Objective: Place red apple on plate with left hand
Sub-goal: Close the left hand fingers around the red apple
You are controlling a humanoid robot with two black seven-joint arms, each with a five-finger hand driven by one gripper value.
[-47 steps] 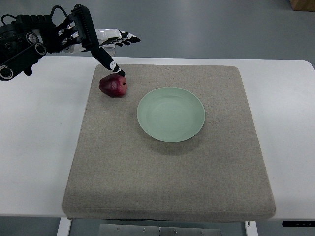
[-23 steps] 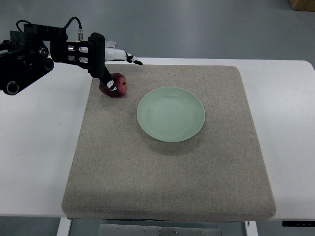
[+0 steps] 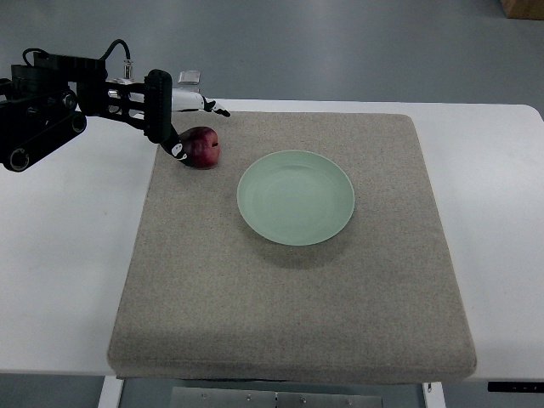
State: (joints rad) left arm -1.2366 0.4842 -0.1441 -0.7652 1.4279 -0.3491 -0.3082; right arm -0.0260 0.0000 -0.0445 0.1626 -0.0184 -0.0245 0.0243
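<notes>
Top view: the left hand (image 3: 174, 127) cups the apple (image 3: 202, 147) at the mat's (image 3: 289, 297) far-left corner, fingers apart around it, not visibly clamped, seemingly readying a lift toward the plate (image 3: 295, 197).

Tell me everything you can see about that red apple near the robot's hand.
The red apple is dark red, roundish and a little glossy, with a small pale highlight on its right side. It sits on the grey felt-like mat, near the mat's far left corner, apart from the pale green plate to its right. The left hand reaches down over its left side, and one dark fingertip meets the apple's lower left edge. It is not lifted; whether the hand has closed on it I cannot tell.
</notes>
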